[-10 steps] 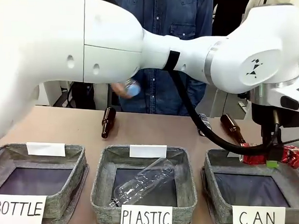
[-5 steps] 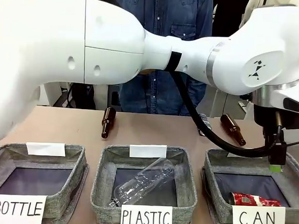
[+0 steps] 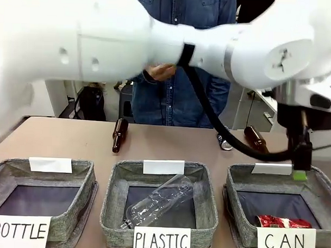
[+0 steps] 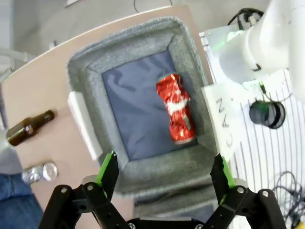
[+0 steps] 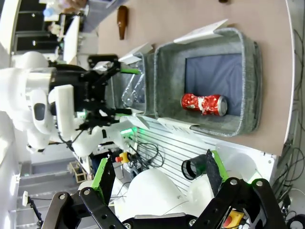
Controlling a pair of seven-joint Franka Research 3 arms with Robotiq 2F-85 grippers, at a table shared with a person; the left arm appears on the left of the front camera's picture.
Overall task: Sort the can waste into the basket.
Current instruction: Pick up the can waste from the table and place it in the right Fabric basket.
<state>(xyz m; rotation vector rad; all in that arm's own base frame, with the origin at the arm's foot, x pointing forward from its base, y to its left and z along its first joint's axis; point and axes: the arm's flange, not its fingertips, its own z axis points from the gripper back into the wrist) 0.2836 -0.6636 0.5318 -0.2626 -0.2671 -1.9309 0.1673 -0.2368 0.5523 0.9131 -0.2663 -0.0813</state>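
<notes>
Left wrist view: the left gripper (image 4: 164, 164), fingers spread wide and empty, hangs over the CAN basket (image 4: 143, 43). The crushed red can (image 4: 176, 114) lies inside, against the basket's sign-side wall. The other can (image 4: 42, 171) lies beyond the basket's far wall. It is probably light, thin-walled and slick, so it is best gripped gently across the middle. The right gripper (image 5: 158, 164) is wide open too.

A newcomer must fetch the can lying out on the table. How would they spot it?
Find the basket signed CAN on the robot's right. Just beyond its far left corner lies the can. It's short, silvery metal; the bottle beside it is long-necked brown glass.
</notes>
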